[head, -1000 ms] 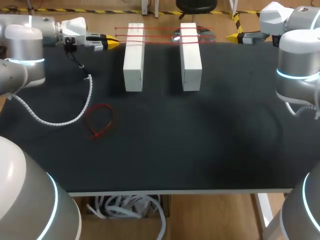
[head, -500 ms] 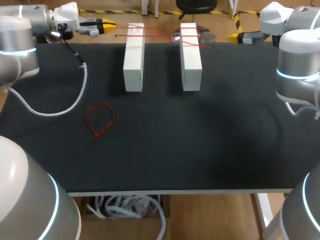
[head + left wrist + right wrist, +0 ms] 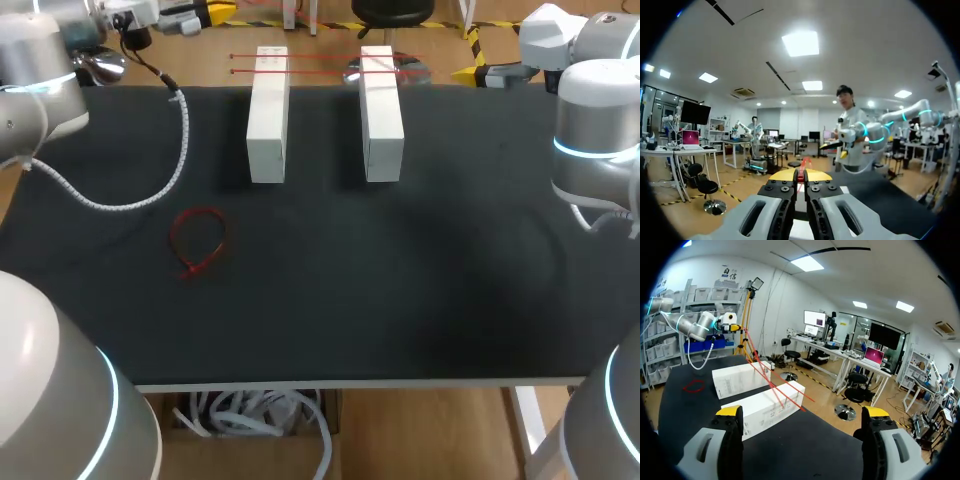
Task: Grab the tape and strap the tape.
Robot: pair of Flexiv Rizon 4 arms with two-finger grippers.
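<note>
Left gripper (image 3: 222, 12) sits upper left of the frame, past the counter (image 3: 400, 280) edge, pinched narrow on red tape (image 3: 802, 165) lifted clear of two white blocks (image 3: 268, 115). Right gripper (image 3: 802, 414) is wide and empty, upper right. A red loop (image 3: 197, 243) lies left of centre.

We find two blocks side by side on the surface (image 3: 400, 280), far of the middle: the left block (image 3: 268, 115) and the right block (image 3: 381, 115), set apart. Tape (image 3: 320, 57) lies across the far ends of both. A loop (image 3: 192, 265) lies nearer, left of the left block, and a cable (image 3: 120, 205) runs just far-left of it. The left pincer (image 3: 222, 12) sits past the far left corner with tape between its fingers, and the right pincer (image 3: 465, 73) sits past the far edge at right.
</note>
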